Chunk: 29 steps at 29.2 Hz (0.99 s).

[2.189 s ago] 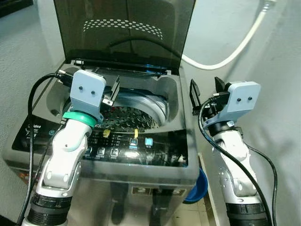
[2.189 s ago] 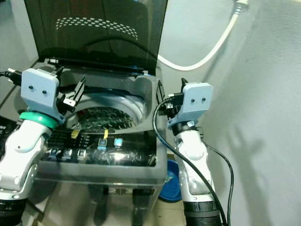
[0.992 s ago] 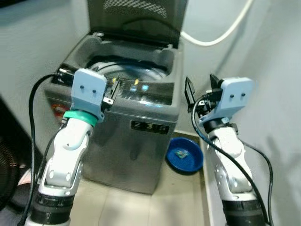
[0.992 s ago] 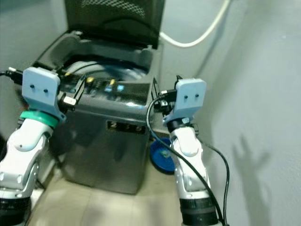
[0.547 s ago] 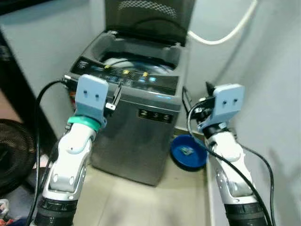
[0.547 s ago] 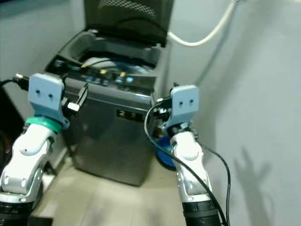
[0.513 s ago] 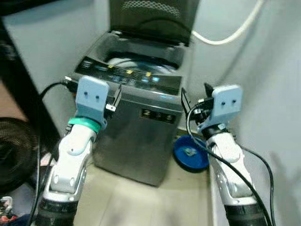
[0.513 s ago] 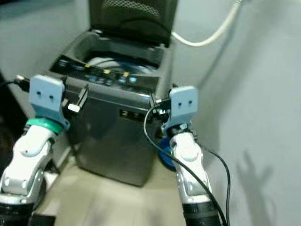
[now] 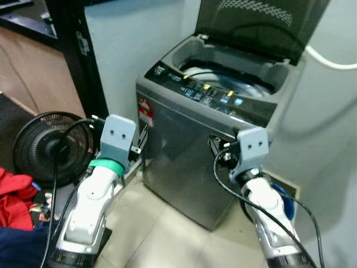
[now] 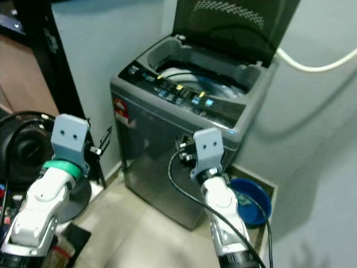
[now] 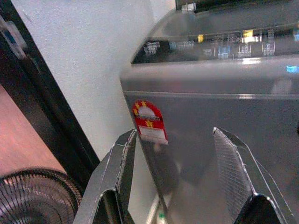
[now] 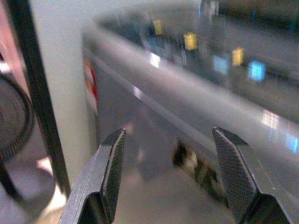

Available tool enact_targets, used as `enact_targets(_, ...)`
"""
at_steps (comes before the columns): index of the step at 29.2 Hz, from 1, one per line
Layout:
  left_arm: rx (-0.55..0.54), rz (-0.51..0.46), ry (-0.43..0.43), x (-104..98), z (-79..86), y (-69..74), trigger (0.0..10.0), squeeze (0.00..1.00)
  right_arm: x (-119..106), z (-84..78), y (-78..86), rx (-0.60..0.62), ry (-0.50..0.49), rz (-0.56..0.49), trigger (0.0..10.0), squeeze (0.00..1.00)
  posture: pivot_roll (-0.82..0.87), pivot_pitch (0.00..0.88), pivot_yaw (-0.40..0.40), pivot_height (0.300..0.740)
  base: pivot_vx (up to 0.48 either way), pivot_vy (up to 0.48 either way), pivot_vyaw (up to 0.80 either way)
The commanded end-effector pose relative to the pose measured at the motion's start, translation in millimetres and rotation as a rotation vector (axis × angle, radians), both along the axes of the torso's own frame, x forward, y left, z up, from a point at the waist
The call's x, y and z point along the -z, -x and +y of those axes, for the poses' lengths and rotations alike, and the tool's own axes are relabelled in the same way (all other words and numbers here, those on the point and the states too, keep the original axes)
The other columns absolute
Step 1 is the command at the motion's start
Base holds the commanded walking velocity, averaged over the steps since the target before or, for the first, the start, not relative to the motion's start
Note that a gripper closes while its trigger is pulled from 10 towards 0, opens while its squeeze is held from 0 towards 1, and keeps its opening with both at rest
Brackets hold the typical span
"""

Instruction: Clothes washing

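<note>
The grey top-loading washing machine (image 9: 212, 139) stands against the wall with its lid (image 9: 262, 25) raised. Both grippers are held in front of its front panel, apart from it: left gripper (image 11: 175, 182) fingers spread, empty; right gripper (image 12: 166, 179) fingers spread, empty. Red fabric (image 9: 14, 192), possibly clothing, lies beside a floor fan (image 9: 47, 148).
</note>
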<state>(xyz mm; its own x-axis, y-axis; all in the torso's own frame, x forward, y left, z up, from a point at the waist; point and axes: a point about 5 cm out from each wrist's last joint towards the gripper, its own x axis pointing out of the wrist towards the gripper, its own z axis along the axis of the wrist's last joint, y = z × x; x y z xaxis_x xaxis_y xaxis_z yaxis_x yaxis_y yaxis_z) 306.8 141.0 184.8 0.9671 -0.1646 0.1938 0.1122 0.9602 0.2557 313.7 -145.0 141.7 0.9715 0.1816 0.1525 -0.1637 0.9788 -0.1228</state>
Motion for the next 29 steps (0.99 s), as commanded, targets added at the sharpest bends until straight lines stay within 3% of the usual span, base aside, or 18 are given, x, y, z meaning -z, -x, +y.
enact_targets(1,-0.013,0.065,-0.019,19.3,3.1,2.0,10.0,0.00,16.1,-9.2,1.5,0.043,-0.020,0.059,10.0,0.00,0.05,0.000,-0.026,0.740,0.000,0.000,0.79)
enact_targets(3,-0.050,0.163,-0.036,47.3,10.1,4.9,10.0,0.00,46.3,-22.4,7.6,0.099,-0.047,0.173,10.0,0.00,0.05,0.003,-0.025,0.740,0.000,0.000,0.79)
enact_targets(7,-0.095,0.227,-0.041,64.9,18.8,6.2,10.0,0.00,62.1,-27.1,12.6,0.114,-0.027,0.227,10.0,0.00,0.05,0.008,-0.023,0.740,0.000,0.000,0.79)
enact_targets(9,-0.126,0.280,-0.082,83.7,26.8,9.7,10.0,0.00,82.5,-29.2,19.3,0.119,0.001,0.293,10.0,0.00,0.05,0.008,-0.023,0.740,0.000,0.000,0.79)
enact_targets(17,-0.132,0.316,-0.096,97.8,28.6,14.8,10.0,0.00,101.7,-29.6,25.9,0.125,0.021,0.355,10.0,0.00,0.06,0.013,-0.027,0.740,0.000,0.000,0.79)
enact_targets(29,-0.150,0.334,-0.091,109.0,32.9,15.6,10.0,0.00,104.5,-30.7,23.9,0.123,0.017,0.340,10.0,0.00,0.05,0.014,-0.028,0.740,0.000,0.000,0.79)
